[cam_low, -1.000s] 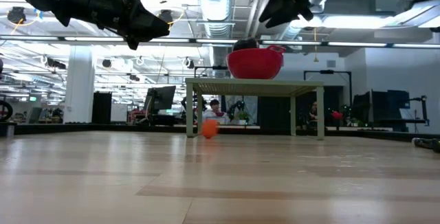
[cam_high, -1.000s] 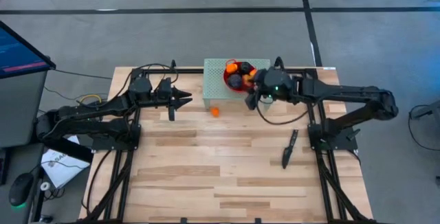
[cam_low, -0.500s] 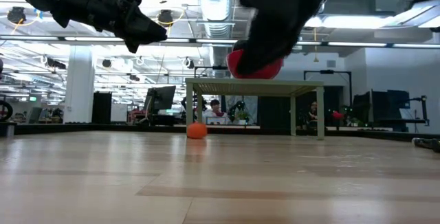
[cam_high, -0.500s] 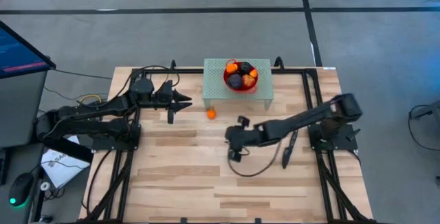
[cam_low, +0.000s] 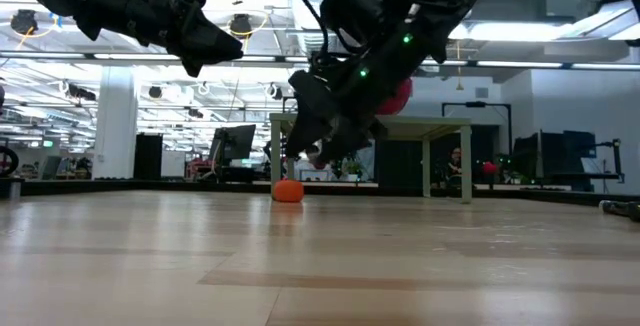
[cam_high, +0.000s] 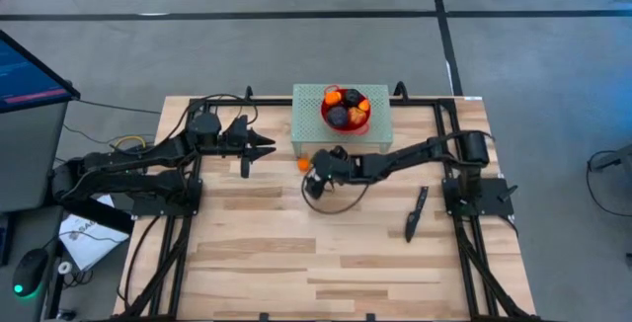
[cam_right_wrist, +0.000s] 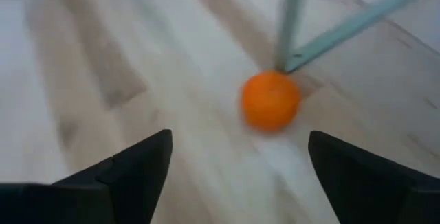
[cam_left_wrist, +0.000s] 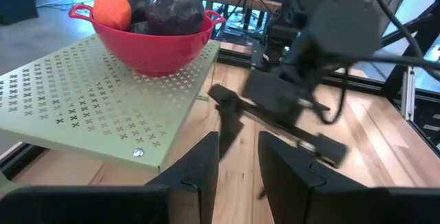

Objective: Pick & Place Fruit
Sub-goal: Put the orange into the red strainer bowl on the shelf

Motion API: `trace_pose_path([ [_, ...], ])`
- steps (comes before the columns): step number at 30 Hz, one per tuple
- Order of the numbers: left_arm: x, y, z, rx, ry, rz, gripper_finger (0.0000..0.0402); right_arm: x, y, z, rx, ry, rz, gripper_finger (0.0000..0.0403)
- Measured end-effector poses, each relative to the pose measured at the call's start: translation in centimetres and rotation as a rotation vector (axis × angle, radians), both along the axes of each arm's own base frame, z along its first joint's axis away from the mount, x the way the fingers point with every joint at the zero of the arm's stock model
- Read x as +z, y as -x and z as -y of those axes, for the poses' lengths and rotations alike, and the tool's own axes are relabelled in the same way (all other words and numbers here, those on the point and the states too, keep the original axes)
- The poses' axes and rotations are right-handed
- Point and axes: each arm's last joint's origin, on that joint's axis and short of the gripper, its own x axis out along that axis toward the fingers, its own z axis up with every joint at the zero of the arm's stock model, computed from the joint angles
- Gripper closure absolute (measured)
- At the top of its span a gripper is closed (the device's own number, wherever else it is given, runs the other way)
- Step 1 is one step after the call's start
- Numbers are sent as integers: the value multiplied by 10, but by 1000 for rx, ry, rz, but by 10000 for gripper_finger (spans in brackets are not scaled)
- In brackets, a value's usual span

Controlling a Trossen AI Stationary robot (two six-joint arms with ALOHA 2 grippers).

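While hovering low over the wooden table [cam_high: 296,253], spreading wide and gripping nothing: right gripper [cam_right_wrist: 234,172], aiming at the stray orange fruit [cam_right_wrist: 271,99] lying on the boards just beside a leg of the green perforated stand [cam_high: 308,127]. Judging this as the reach before the pick; needing next to close in, straddle and clamp. Sitting in the red bowl [cam_left_wrist: 155,49] on the stand, the other fruit. Waiting well apart, open and empty: left gripper [cam_high: 265,143].

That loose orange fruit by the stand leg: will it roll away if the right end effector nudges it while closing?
Probably. The orange fruit is round and sits free on smooth wood, so an off-centre touch could send it rolling. The stand leg beside it may stop it that way. The right end effector is open wide, leaving margin.
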Motion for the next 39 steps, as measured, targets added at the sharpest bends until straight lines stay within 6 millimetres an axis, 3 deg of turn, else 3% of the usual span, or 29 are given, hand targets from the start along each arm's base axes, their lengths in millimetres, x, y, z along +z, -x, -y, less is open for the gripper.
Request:
trace_pose_path([
  [5, 0, 0, 0, 0, 0, 0, 304, -2, -3, 20, -80, -76, 63, 62],
  [15, 0, 0, 0, -1, -2, 3, 304, -43, -23, 14, -29, -128, 22, 87],
  [24, 1, 0, 0, -1, -5, 5, 304, -35, -37, 14, 44, -113, -2, 93],
  [39, 3, 0, -1, 28, -24, 31, 304, -40, -35, 13, 107, -111, -67, 92],
])
